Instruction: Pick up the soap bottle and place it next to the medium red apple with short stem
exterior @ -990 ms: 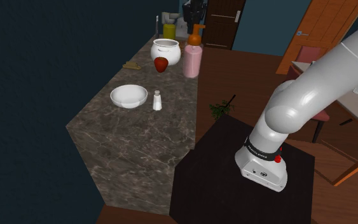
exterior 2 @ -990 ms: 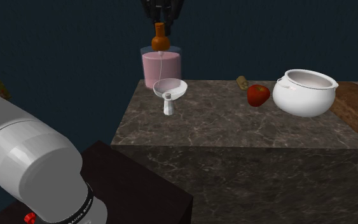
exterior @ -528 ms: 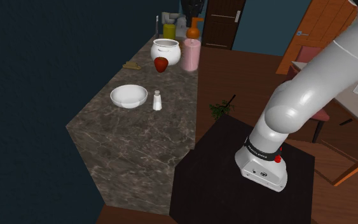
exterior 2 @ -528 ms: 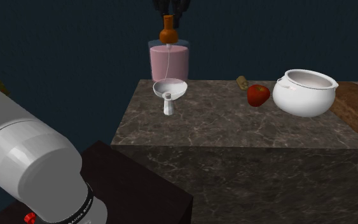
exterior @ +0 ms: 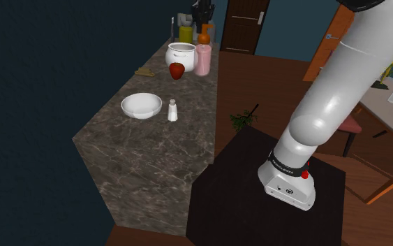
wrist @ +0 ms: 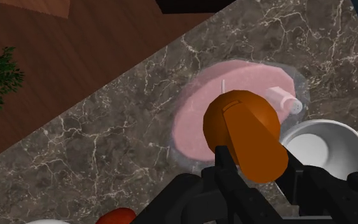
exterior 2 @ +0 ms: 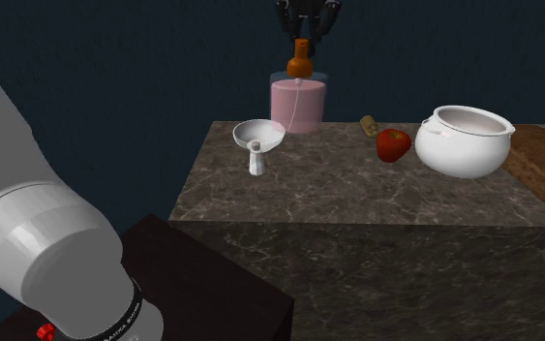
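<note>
Pointing upward — soap bottle [exterior 2: 298,107], axis vertical

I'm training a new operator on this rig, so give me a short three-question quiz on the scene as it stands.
1. True or false: the red apple lies beside the white pot.
2. The pincer clasps the soap bottle by its: A base, B orange pump, C side.
3. Fill in: the bottle's liquid is ____.
Key: 1 true; 2 B; 3 pink.
</note>
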